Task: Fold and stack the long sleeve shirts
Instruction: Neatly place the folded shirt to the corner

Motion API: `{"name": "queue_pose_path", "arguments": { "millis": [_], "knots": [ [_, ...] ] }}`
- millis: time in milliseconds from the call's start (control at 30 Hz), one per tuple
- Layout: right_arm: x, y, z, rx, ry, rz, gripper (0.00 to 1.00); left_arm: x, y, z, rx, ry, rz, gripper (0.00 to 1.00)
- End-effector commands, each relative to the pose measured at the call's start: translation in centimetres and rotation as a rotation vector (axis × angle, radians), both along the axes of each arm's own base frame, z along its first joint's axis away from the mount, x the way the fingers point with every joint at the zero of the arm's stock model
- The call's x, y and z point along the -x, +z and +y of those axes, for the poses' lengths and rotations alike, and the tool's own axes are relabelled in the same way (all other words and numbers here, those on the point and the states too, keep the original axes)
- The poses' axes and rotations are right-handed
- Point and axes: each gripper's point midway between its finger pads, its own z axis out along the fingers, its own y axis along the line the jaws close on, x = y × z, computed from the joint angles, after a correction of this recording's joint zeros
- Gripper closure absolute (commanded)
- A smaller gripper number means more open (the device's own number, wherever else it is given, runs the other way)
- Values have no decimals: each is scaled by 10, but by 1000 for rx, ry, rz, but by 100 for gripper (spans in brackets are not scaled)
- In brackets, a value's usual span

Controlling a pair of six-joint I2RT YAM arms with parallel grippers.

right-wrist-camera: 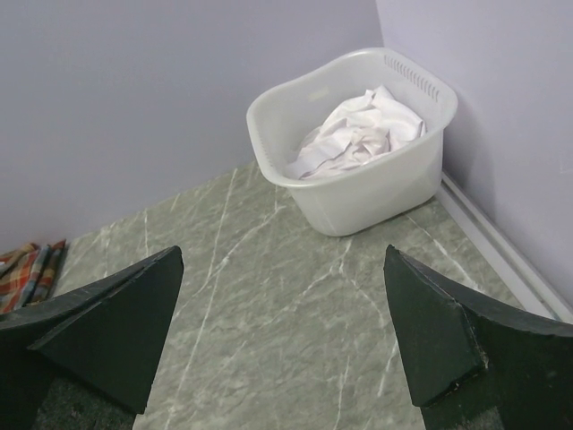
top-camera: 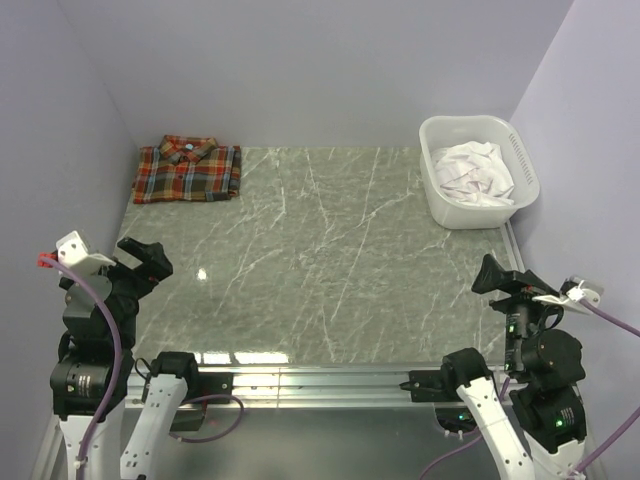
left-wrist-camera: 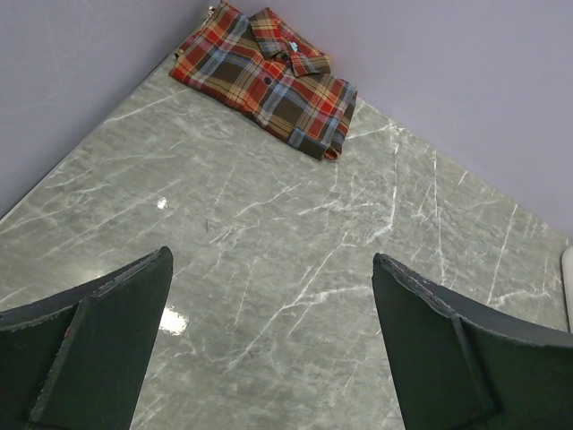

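Observation:
A folded red, orange, teal and dark brown plaid shirt [top-camera: 188, 170] lies at the table's far left corner, collar up; it also shows in the left wrist view [left-wrist-camera: 269, 82], and its edge shows in the right wrist view [right-wrist-camera: 27, 269]. A crumpled white garment [top-camera: 474, 170] lies in a white basket [top-camera: 438, 205] at the far right, also in the right wrist view [right-wrist-camera: 358, 134]. My left gripper [top-camera: 145, 258] is open and empty at the near left. My right gripper [top-camera: 497, 277] is open and empty at the near right.
The grey-green marble table [top-camera: 320, 260] is walled by lavender panels at the back and sides. A metal rail [top-camera: 300, 378] runs along the near edge between the arm bases. The basket [right-wrist-camera: 376, 193] stands against the right wall.

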Motion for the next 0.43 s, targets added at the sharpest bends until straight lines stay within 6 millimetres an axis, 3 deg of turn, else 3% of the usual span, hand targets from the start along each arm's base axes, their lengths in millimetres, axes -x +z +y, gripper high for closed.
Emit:
{"name": "queue_pose_path", "arguments": {
  "millis": [0, 400],
  "knots": [
    [-6, 10, 2, -12, 2, -33, 0, -1, 10, 3, -7, 14, -34, 1],
    [-7, 14, 5, -10, 20, -38, 0, -5, 8, -1, -1, -5, -27, 1]
  ]
}}
